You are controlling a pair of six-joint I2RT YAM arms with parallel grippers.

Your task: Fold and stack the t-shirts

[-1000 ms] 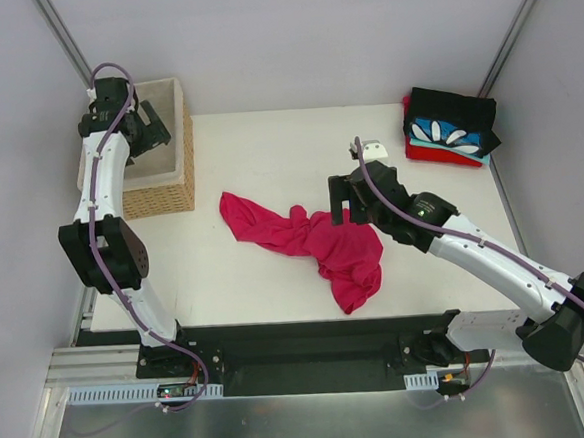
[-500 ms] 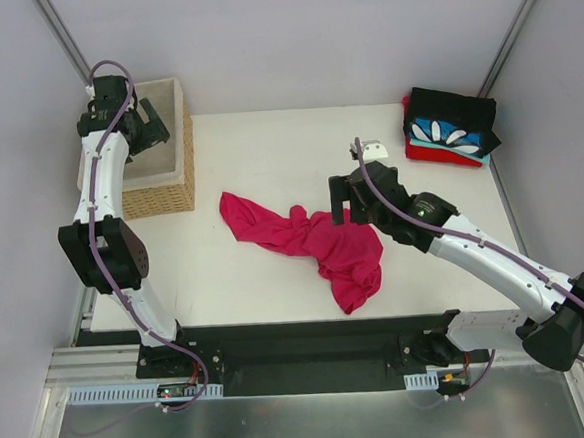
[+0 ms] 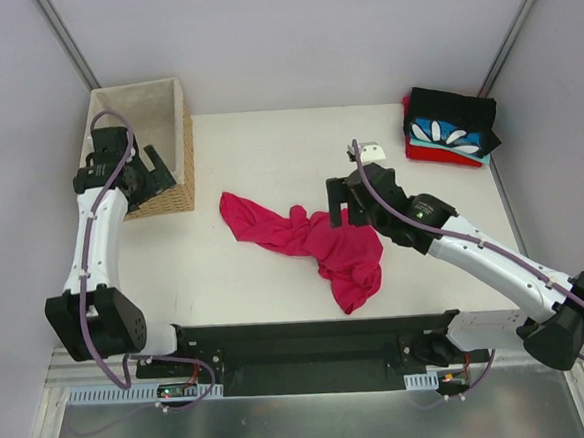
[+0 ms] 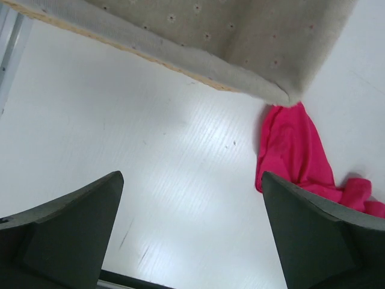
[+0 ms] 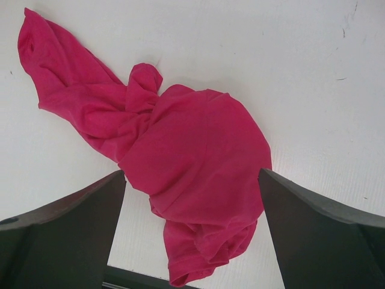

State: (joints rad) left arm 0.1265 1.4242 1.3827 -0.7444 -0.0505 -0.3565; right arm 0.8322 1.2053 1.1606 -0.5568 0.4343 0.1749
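Showing the white table (image 3: 267, 141) from above, with clock directions read on that view and 12 o'clock at the far edge.

The magenta t-shirt (image 3: 314, 240) lies crumpled at the table's centre. One twisted tail runs toward 10 o'clock and a thicker lobe hangs toward 6 o'clock. It appears light, limp and unbreakable, so it would likely sag and trail from any single pinch. A hold on one layer at a free edge seems best, at the thin tail end or at the hem of the lobe, and not on the knotted middle.

The wicker basket (image 3: 165, 198) sits at 10 o'clock. The folded stack (image 3: 451, 128) rests at 2 o'clock, well apart from the loose shirt, with black on top, then a blue petal print, then red.

The right gripper (image 3: 343, 203) hovers just at 12 o'clock of the bunched lobe. Its jaws are spread wide and hold nothing, and the right wrist view frames the shirt (image 5: 192, 156) between them. The left gripper (image 3: 161, 173) is equally wide and empty beside the basket's near corner.

Against the frame one second earlier, the left arm has swung from above the basket toward 6 o'clock. The shirt, the stack and the right arm are unchanged.
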